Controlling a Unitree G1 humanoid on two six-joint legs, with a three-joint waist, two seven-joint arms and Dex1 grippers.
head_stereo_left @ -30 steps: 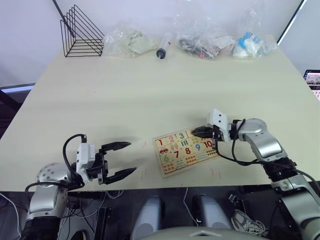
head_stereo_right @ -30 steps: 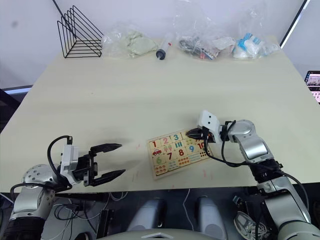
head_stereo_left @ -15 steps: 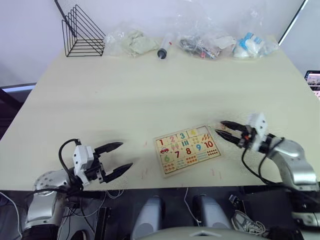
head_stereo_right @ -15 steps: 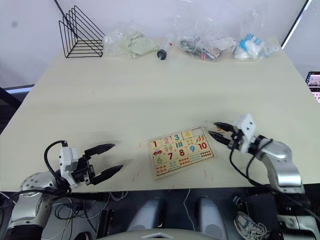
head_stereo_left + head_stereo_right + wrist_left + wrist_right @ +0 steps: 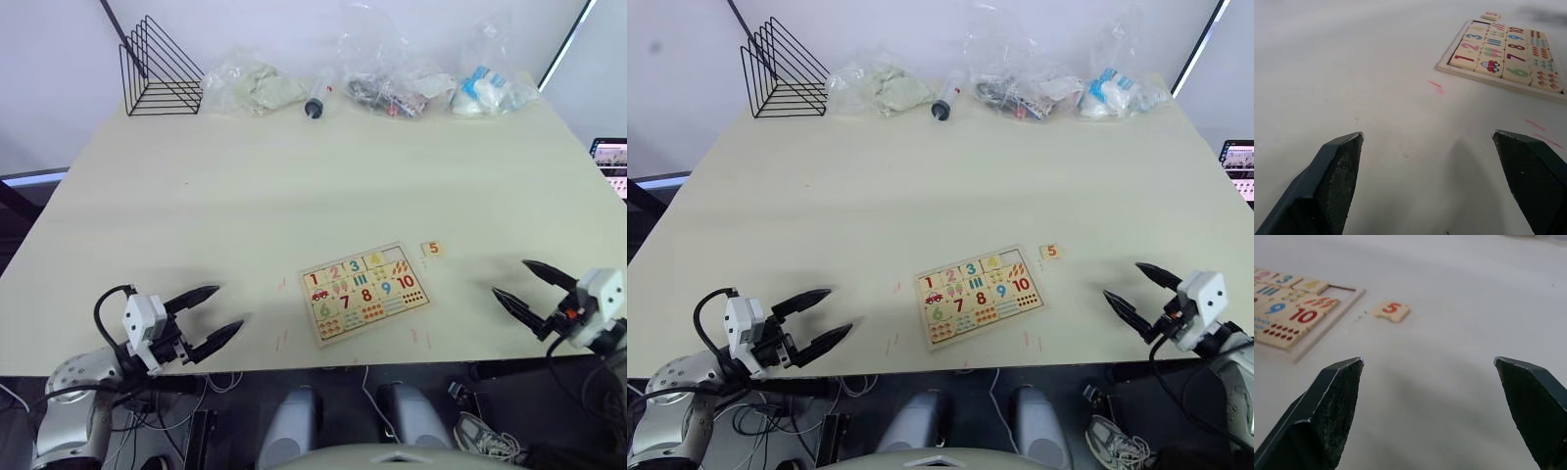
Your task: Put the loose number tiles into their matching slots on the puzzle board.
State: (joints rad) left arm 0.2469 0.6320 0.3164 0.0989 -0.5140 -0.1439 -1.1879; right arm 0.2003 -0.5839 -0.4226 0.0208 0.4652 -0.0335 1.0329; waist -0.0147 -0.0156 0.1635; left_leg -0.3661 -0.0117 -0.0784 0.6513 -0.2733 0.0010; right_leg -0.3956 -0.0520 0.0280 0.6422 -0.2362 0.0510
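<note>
Lying on the table, the puzzle board carries numbers 1 to 4 along its far edge, and the 5 tile sits loose just beyond the board's far right corner. Well to the board's right, the right hand gapes wide, empty; well to its left, the left hand also gapes, empty.

We see two silver metal arms looped with black cables; each white, boxy wrist block carries a gripper of two tapered black fingers, left gripper and right gripper.
</note>
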